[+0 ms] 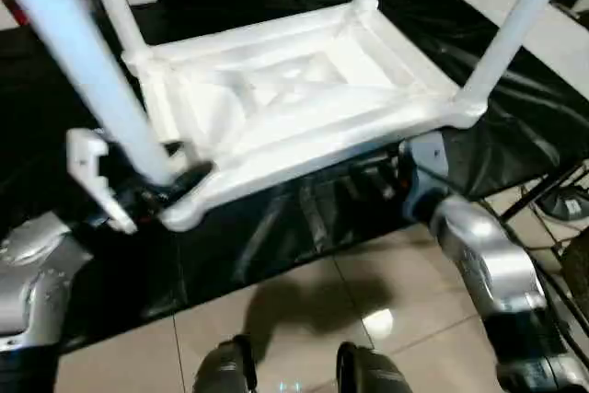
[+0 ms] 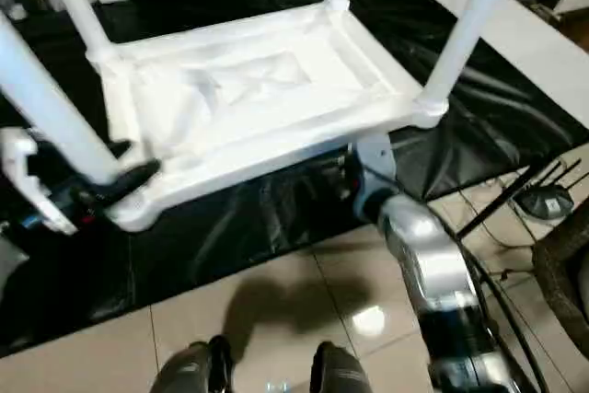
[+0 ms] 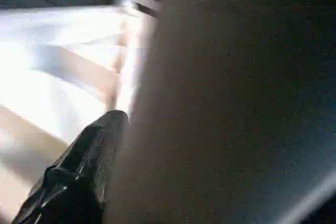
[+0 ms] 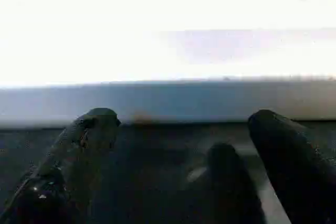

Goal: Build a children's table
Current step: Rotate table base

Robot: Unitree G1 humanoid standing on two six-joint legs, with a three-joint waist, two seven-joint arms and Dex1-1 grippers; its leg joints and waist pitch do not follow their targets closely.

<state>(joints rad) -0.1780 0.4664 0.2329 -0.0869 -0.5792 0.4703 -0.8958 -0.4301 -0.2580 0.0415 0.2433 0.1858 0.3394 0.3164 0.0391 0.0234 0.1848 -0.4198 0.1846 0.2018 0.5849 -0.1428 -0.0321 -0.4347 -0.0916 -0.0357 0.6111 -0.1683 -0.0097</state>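
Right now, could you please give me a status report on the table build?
Left gripper at near-left leg. Right gripper open, empty, below the near rim. White plastic children's table upside down on black cover, four legs up. Nothing blocking.

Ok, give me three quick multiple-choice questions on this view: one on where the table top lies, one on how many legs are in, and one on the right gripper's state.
1. The upturned table top lies on:
A. the black-covered surface
B. the tiled floor
C. a chair

2. How many legs stand up from its corners?
A. two
B. three
C. four

3. The right gripper has its jaws:
A. shut on a leg
B. open, with nothing between them
C. shut on a cable

Answers:
1 A: the black covering shows all round the top.
2 C: a white leg rises from each of the four corners.
3 B: the right wrist view shows the two fingers apart, with the top's edge ahead of them.
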